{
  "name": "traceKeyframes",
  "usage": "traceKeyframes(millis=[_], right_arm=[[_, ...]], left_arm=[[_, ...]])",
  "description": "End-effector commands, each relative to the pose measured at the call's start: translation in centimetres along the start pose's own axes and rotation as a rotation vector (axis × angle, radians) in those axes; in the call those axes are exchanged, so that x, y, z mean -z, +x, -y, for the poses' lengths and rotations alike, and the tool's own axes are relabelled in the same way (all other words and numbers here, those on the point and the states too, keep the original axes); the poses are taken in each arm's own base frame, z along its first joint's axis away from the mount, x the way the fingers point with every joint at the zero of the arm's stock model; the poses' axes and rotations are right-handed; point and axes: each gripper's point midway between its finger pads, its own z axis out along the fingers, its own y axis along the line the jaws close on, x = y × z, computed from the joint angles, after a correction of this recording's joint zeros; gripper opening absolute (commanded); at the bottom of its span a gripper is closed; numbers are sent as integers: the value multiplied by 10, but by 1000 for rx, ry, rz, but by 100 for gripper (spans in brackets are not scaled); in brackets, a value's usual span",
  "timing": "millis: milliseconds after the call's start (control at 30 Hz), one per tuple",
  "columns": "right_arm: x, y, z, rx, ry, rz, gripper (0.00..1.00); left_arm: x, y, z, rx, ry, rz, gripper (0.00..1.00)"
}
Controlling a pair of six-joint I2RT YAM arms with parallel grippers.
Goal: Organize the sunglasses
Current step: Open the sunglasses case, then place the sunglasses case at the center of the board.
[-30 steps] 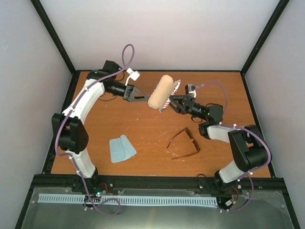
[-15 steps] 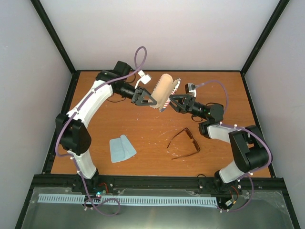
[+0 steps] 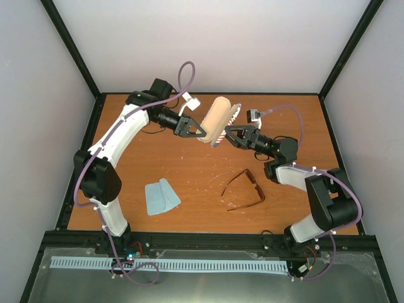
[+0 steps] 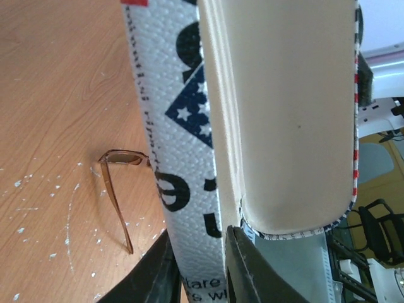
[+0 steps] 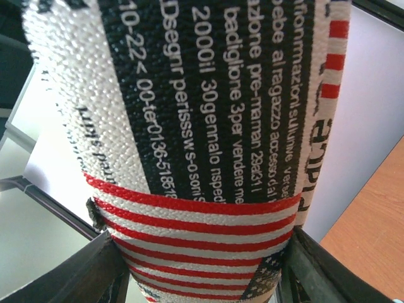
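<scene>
Since the earlier frame the left gripper (image 3: 202, 133) has closed in on the tan case (image 3: 218, 118) and now clamps its printed flap, opposite the right gripper (image 3: 223, 134), which grasps the striped end and holds the case aloft. The sunglasses (image 3: 245, 189) lie unfolded on the tabletop (image 3: 189, 170), below the right gripper and apart from both.

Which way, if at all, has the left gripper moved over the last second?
Yes. Against the unmoved sunglasses, the left gripper went right, up to the case that the right gripper holds.
</scene>
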Motion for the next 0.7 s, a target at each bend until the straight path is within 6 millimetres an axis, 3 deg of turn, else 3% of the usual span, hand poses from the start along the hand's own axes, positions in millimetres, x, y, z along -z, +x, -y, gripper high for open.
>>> traceKeyframes(millis=[0, 100, 333, 500, 667], right_arm=[[2, 2, -6, 12, -8, -3, 19], [3, 5, 1, -12, 4, -12, 32], [4, 13, 13, -59, 29, -47, 50], [9, 27, 26, -90, 88, -101, 69], [20, 42, 46, -113, 218, -176, 79]], left_arm=[[9, -23, 5, -119, -67, 11, 18], [13, -27, 0, -155, -125, -14, 13], [28, -39, -4, -262, -254, -40, 11], [41, -46, -7, -331, -348, -57, 11], [55, -56, -4, -381, -398, -43, 10]])
